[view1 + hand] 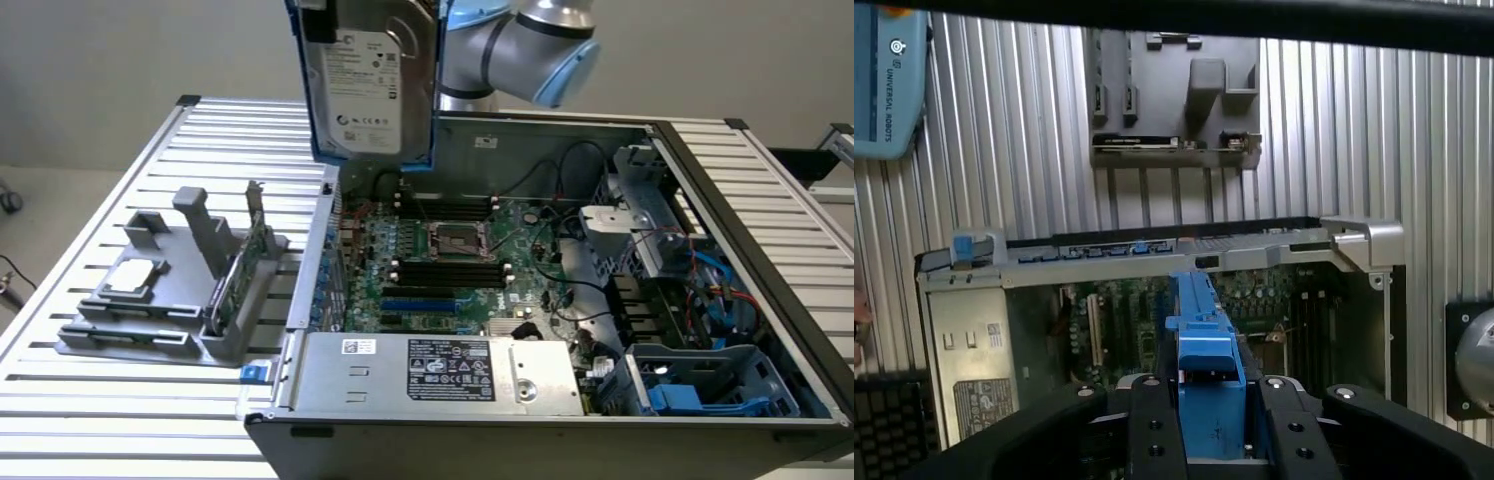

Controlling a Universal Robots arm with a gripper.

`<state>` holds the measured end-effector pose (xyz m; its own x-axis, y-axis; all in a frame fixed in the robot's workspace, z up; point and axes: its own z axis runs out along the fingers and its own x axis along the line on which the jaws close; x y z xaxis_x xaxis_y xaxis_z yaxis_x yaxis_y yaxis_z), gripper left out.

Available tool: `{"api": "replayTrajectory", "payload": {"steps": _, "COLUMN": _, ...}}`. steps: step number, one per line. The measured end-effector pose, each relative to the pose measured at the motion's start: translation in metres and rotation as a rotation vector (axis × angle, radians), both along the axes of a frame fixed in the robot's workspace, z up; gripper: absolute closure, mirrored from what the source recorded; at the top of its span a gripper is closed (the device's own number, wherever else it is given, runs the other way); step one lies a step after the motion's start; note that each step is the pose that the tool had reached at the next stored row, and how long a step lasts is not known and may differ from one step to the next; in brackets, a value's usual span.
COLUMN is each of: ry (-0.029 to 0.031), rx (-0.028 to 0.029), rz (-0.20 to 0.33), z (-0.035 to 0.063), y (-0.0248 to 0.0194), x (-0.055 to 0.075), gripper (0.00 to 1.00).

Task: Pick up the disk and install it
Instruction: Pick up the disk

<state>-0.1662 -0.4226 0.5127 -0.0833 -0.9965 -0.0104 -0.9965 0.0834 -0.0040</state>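
Black hand [1219, 425]: partly closed, one finger [1154, 430] on each side of the disk and pressed against it; it grips the disk and nothing else.
Disk [363, 85]: silver-grey metal with a white label on its face and blue rails along its edges. It is held upright on edge in the air, label towards the exterior camera. It hangs over the open computer case, near the case wall on the exterior view's left. In the wrist view its blue edge [1199, 310] points down towards the inside of the case.
Arm [534, 50]: grey with light blue caps, just behind the disk.
Computer case [521, 140]: lies on its side on the desk, open at the top.
Inside the case: a green circuit board [441, 250] covers the floor. A silver power box [441, 375] with a black-and-white label sits along the near side. A blue plastic cage [707, 385] stands in the near corner on the exterior view's right. Black and blue cables [721, 290] run beside it.
Grey holder [120, 345]: stands on the desk just beside the case, on the exterior view's left.
In the holder: a small square silver chip [134, 277] lies flat, and a thin green card [238, 275] stands on edge in a slot.
Desk [80, 420]: ribbed metal; it carries the case and the holder.
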Motion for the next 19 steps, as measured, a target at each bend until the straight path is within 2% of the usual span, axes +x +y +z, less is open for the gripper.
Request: {"api": "replayTrajectory", "payload": {"steps": 19, "ry": 0.0000, "rx": -0.0001, "rz": 0.000, "z": -0.0021, "y": -0.0276, "x": 0.086, "gripper": 0.67}}
